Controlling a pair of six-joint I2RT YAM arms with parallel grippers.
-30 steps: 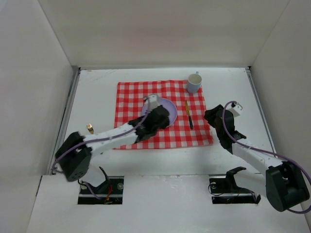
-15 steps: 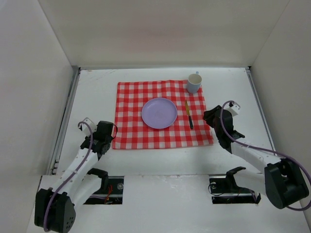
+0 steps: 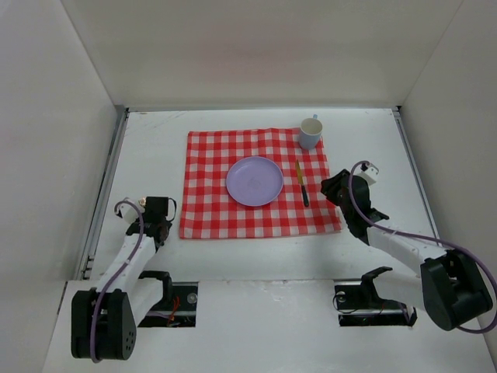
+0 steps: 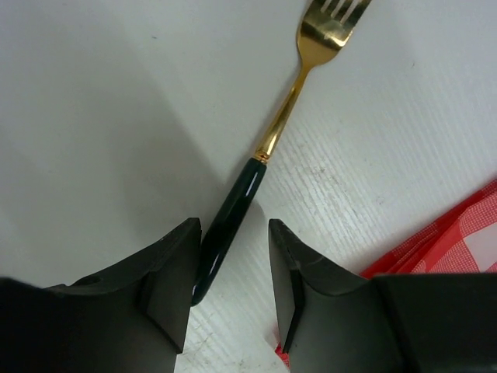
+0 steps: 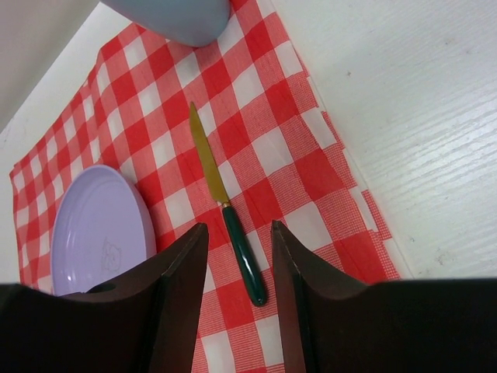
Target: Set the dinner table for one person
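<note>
On the white dinner table lies a red-and-white checked cloth with a lilac plate, a gold-bladed, green-handled knife and a light blue cup. A fork with a gold head and a dark green handle lies on the bare table left of the cloth. My left gripper is open low over it, with the handle's end between the jaws, close to the left finger. My right gripper is open above the knife, whose handle shows between the jaws.
Metal rails run along the table's left and right edges, with white walls around. The cloth's corner lies just right of my left gripper. The plate lies left of the knife and the cup beyond it.
My left arm has pulled back from over the plate to the table left of the cloth and come down over the fork. My right gripper has edged left toward the knife.
</note>
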